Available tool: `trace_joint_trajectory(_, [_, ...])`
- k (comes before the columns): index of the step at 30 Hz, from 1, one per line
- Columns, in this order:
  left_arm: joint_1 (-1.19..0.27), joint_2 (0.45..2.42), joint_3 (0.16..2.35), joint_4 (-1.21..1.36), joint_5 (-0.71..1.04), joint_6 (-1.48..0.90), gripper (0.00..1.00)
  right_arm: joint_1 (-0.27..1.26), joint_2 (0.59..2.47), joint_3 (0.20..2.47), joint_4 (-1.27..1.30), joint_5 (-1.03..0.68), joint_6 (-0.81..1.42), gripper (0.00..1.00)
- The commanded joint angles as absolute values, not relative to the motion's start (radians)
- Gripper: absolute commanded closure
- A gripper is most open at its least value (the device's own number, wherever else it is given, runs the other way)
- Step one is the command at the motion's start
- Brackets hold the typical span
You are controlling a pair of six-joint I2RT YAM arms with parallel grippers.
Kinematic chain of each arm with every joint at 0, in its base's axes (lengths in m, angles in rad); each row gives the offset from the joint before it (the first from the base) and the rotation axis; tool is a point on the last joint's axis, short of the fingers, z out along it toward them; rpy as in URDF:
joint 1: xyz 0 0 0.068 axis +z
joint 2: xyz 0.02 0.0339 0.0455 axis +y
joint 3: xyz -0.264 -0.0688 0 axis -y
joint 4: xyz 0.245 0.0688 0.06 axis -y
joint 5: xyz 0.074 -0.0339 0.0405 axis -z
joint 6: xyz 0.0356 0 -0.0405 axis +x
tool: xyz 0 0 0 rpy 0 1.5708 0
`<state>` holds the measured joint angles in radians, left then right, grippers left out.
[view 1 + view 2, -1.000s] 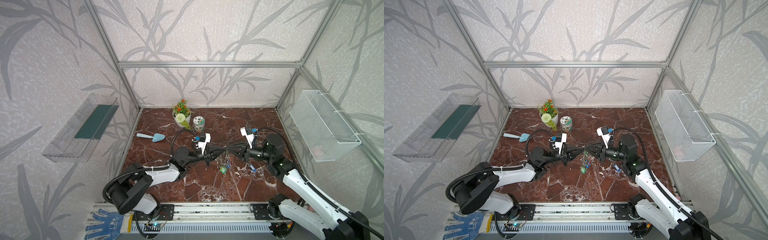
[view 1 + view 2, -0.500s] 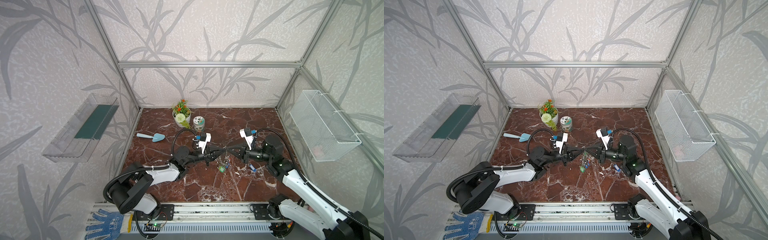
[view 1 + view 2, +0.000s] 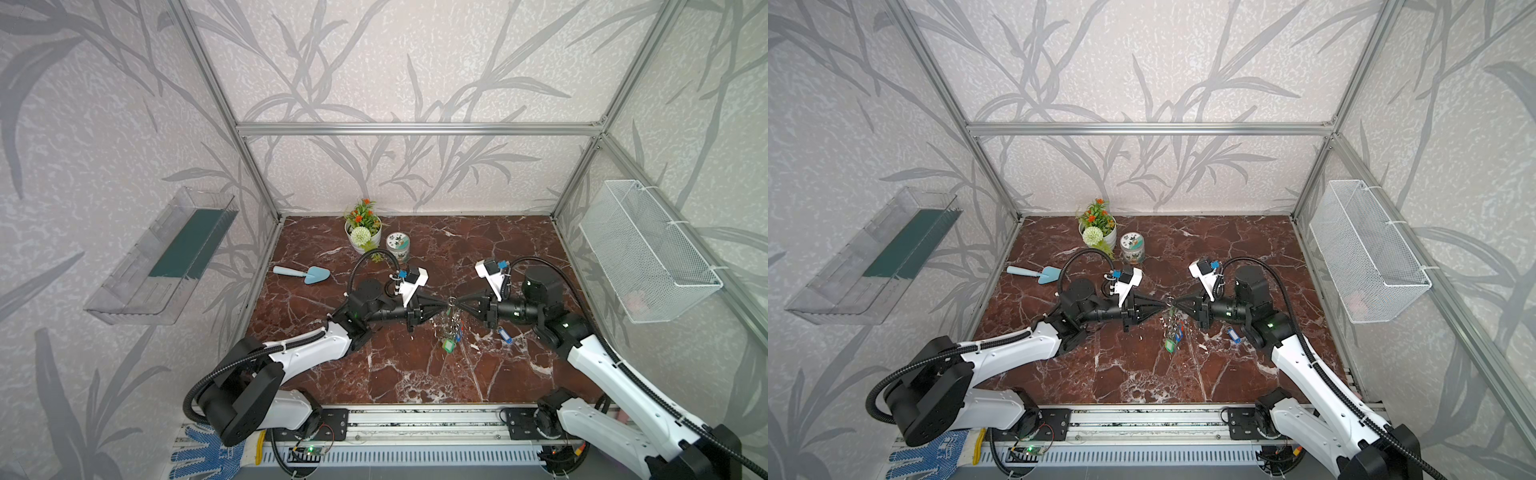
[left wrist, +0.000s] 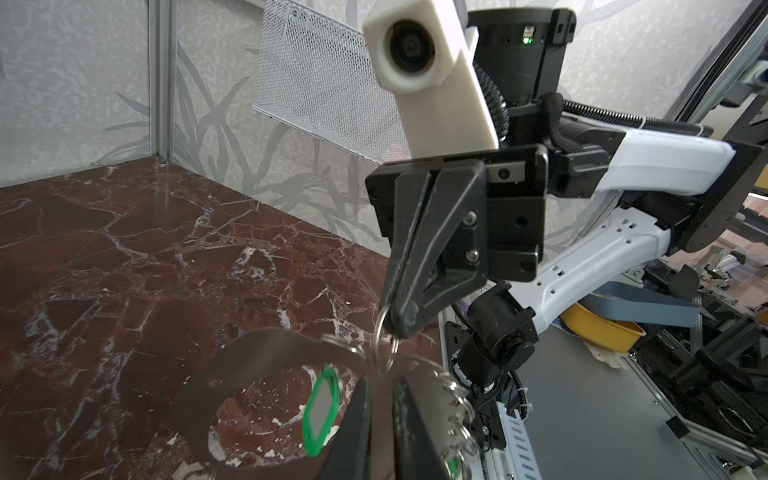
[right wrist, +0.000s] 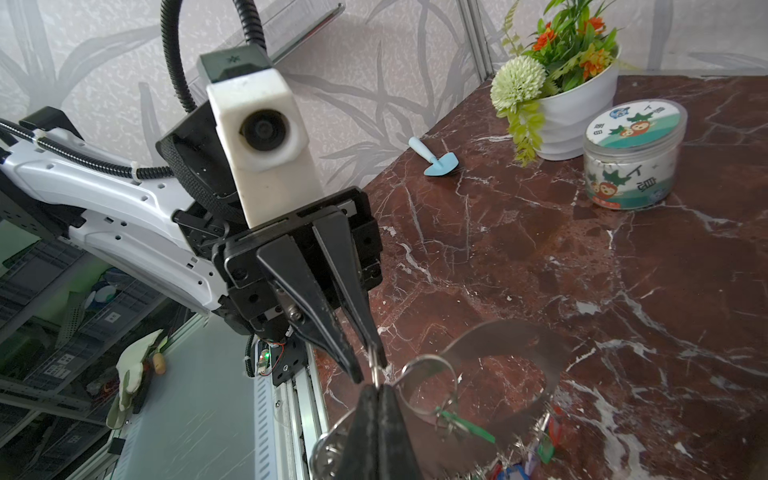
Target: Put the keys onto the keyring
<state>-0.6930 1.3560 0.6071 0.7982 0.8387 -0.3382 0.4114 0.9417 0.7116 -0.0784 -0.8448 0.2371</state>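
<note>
Keyring hangs clear above the table centre, keys dangling; right gripper clamps a rim split ring, presumably steadying it for threading, while left gripper, jaws narrowly parted, shows no readable grip.

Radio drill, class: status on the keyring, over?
Right gripper shut on ring; left gripper slightly open around it. Keyring aloft, green key hanging; blue key on table. Nothing blocking.

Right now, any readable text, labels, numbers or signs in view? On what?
Jar: Chinese characters on lid and side label, too blurred to quote reliably.
Green key tag: label window, no writing visible.
Blue key tag: too small to tell.
No other text.
</note>
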Motion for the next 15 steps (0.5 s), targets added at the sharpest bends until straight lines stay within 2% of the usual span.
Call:
trace_joint_trajectory(1, [-0.689,1.346,0.647,0.757,0.897,-0.296,0.83,0.409,0.937,0.775,-0.096,-0.844,0.19,1.0])
trace_joint_trajectory(10, [-0.642,1.328,0.656,0.729,0.944,-0.271,0.7,0.422,0.947,0.781,-0.117,-0.865,0.166,1.0])
trace_joint_trajectory(15, [-0.635,1.305,0.733,0.474,0.995,-0.106,0.65,0.432,0.95,0.784,-0.125,-0.874,0.156,1.0])
